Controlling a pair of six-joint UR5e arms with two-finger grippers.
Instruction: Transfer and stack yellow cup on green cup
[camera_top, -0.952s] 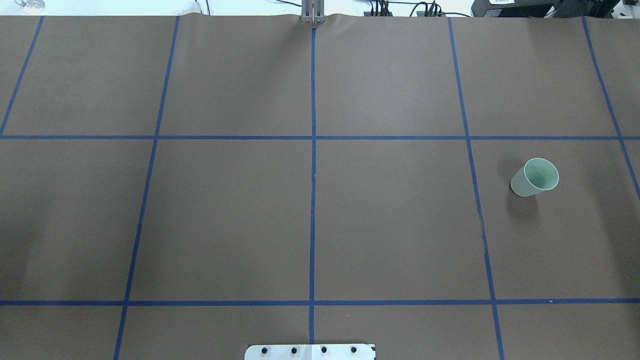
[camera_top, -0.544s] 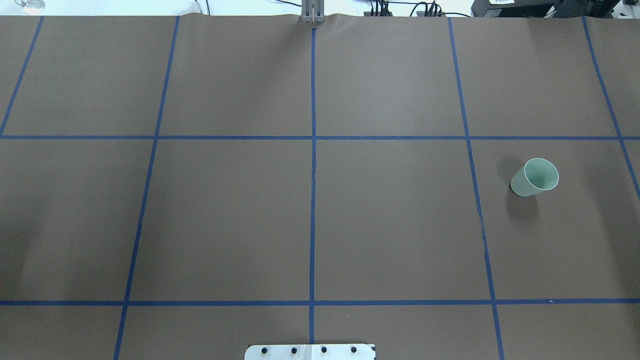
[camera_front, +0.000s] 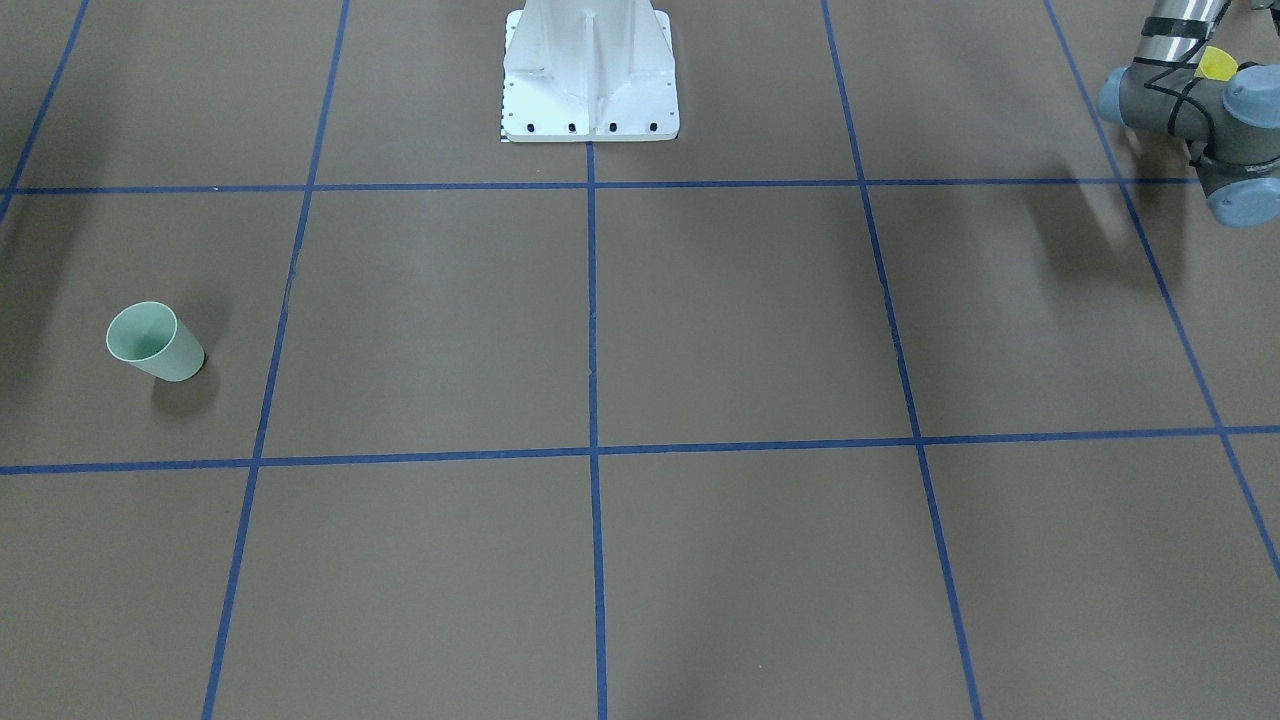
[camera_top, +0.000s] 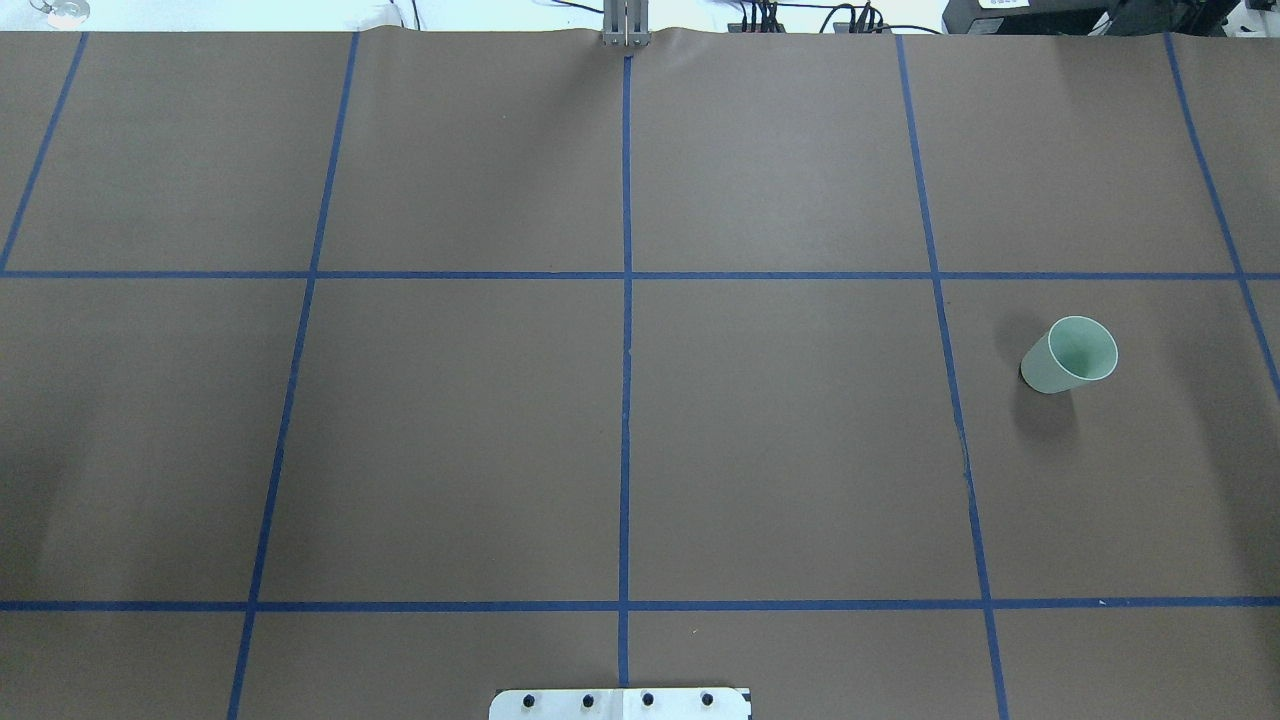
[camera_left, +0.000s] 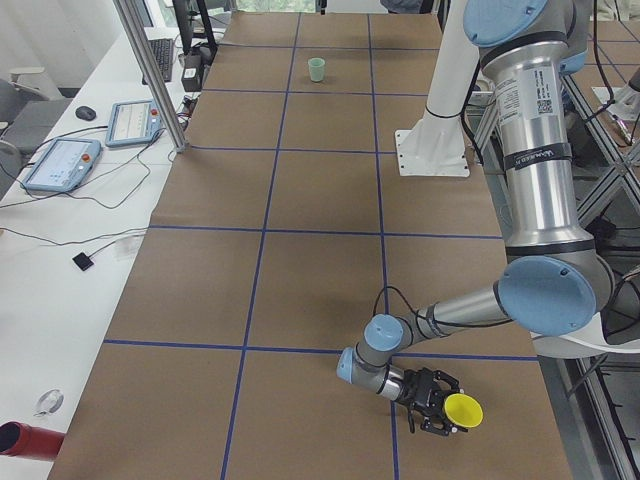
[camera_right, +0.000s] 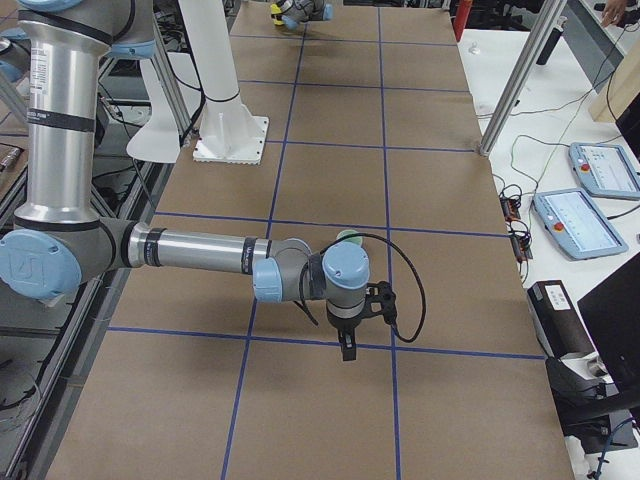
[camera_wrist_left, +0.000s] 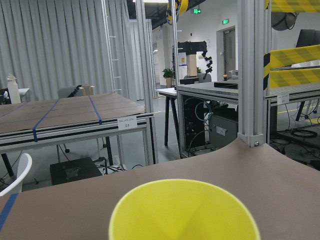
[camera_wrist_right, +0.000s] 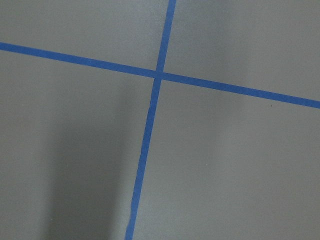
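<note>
The green cup (camera_top: 1068, 356) stands upright on the brown table, right of middle; it also shows in the front-facing view (camera_front: 155, 342) and far off in the exterior left view (camera_left: 316, 69). The yellow cup (camera_left: 463, 410) is upright between the fingers of my left gripper (camera_left: 437, 402), low over the table's left end. Its rim fills the bottom of the left wrist view (camera_wrist_left: 184, 210), where no fingers show. My right gripper (camera_right: 346, 340) points down at the table near the green cup (camera_right: 348, 237). My left gripper is closed on the yellow cup, and my right gripper is open.
Blue tape lines (camera_top: 626, 400) divide the brown table cover into squares. The white robot base (camera_front: 590, 75) stands at the table's near middle. Tablets and cables (camera_left: 62, 165) lie on a side table beyond the far edge.
</note>
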